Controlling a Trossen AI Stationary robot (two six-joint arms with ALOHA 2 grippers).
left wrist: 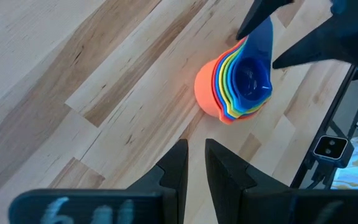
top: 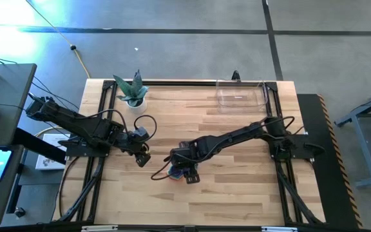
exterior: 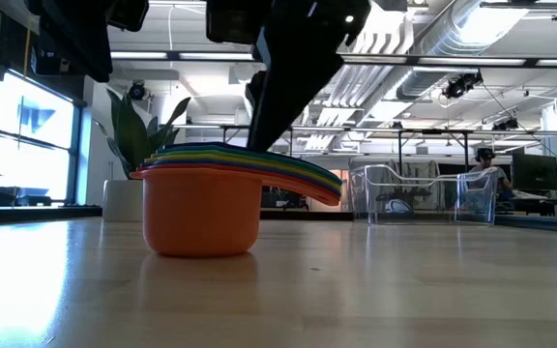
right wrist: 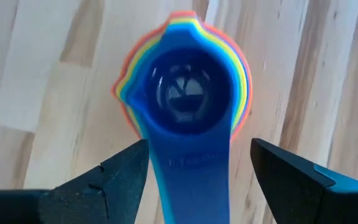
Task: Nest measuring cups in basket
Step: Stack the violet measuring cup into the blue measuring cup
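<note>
- The cups (exterior: 203, 208) stood nested in one stack on the tabletop (top: 237, 187), near the middle and toward the near edge, with the orange one outermost at the bottom and the blue one innermost on top.
- In the low view the stack sat upright, its coloured rims layered and the handles fanned out to the right.
- The right end effector (right wrist: 199, 165) hung directly over the stack, released, with its two fingers spread wide on either side of the blue handle and not touching it.
- In the high view that right end effector (top: 187, 169) covered most of the cups (top: 174, 173), so only a little colour showed beside it.
- The left end effector (top: 143, 156) waited just left of the stack, over bare wood, its fingers (left wrist: 174, 171) drawn close with only a narrow gap between them and nothing held.
- From the left wrist the cups (left wrist: 236, 78) showed a little way off, with the right arm's dark fingers above them.
- A plant (top: 131, 91) in a white pot stood at the far left of the tabletop.
- The basket (top: 240, 95) lay at the far right edge, well apart from the cups, clear-walled and with no cups in it.
</note>
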